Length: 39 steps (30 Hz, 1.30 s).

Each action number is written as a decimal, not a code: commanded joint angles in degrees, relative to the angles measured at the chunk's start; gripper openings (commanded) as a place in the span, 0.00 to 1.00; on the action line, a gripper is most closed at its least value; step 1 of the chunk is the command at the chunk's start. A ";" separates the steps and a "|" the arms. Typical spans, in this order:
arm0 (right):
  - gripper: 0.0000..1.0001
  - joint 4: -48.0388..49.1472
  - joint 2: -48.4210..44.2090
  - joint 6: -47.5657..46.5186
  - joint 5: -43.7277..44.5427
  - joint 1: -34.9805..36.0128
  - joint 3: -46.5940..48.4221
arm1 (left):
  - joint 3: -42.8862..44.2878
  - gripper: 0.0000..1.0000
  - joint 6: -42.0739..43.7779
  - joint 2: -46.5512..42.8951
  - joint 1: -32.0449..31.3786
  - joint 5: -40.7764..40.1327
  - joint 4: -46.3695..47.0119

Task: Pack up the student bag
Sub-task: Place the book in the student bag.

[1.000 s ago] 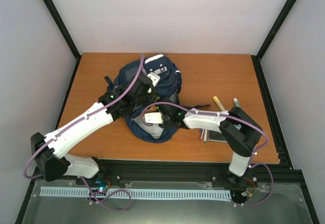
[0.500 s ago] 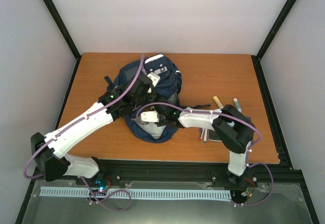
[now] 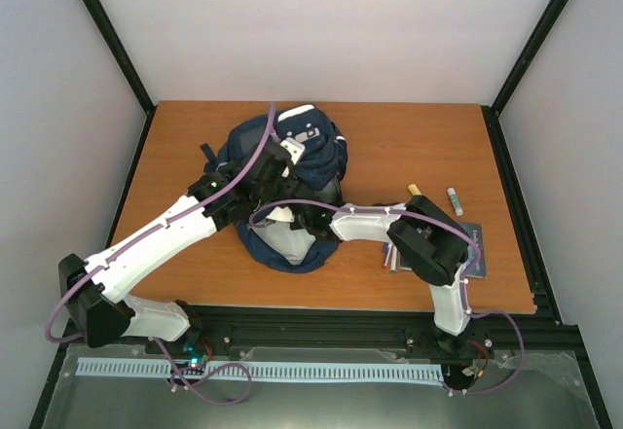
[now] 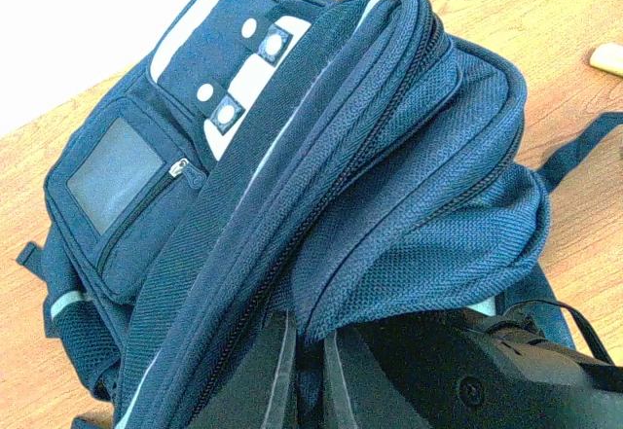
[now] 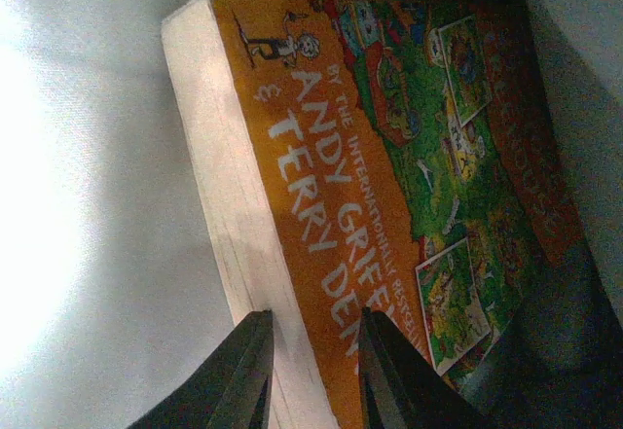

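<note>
Orange book [image 5: 389, 186] within the student bag [image 4: 389, 108]; open table [image 3: 419, 147] to the right.

Left claw [image 4: 310, 356] pinching a fabric fold at the opening of the student bag [image 4: 292, 157]. The bag rests on the wooden table [image 4: 545, 20].

Lab cell w/ black-framed white walls [image 3: 331, 30]

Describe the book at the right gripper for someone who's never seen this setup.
Start at the navy backpack in the middle of the table; the right gripper reaches into its opening. Between that gripper's fingers sits the page edge of a paperback book. Its bright orange cover with white lettering and a green cartoon picture marks it out from the dark fabric around it.
</note>
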 commanded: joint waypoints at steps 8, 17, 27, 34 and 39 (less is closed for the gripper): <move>0.38 -21.03 -11.69 11.86 -14.90 -0.08 -1.53 | 3.07 0.01 -2.10 -1.35 -0.46 -0.12 4.41; 0.41 -36.78 -26.62 20.28 -26.85 -0.38 -9.51 | 5.48 0.01 -3.64 1.48 -0.48 -2.62 1.01; 0.42 -43.75 -43.89 24.20 -29.42 -11.72 -16.49 | 10.47 0.08 -9.75 6.86 -0.50 2.73 -8.97; 0.43 -46.97 -52.05 22.49 -29.50 -26.99 -19.54 | 1.00 0.13 -14.38 6.65 -0.53 12.57 -7.34; 0.43 -49.45 -53.33 20.85 -30.56 -39.77 -20.92 | -6.18 0.22 -16.13 8.22 -0.96 18.04 -5.30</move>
